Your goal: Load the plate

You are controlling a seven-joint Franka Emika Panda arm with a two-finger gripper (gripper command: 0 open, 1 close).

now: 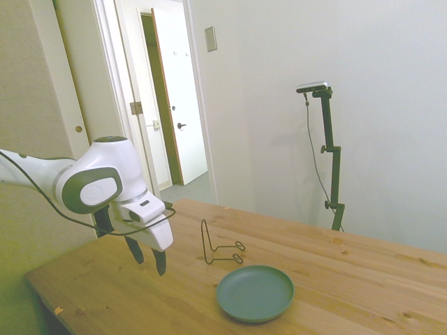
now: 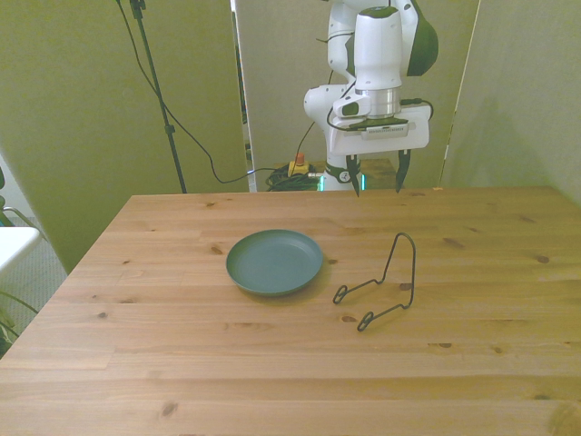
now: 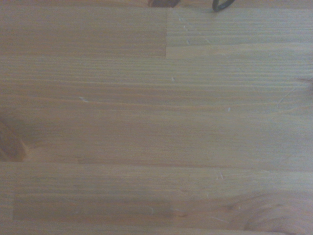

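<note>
Nearest the camera in the front view we have bare table (image 2: 272, 381), and beyond it the plate (image 2: 274, 262) lies flat on the wood, empty. Just to its right in that view stands the wire stand (image 2: 386, 282), close to the plate but apart from it. Our gripper (image 2: 376, 174) hangs above the table's far edge, fingers spread and pinching nothing. From there the plate lies nearer the camera and to the front view's left; the stand is closer to straight ahead. The plate is round, so no long axis matters; we judge that its low rim is the only hold.
</note>
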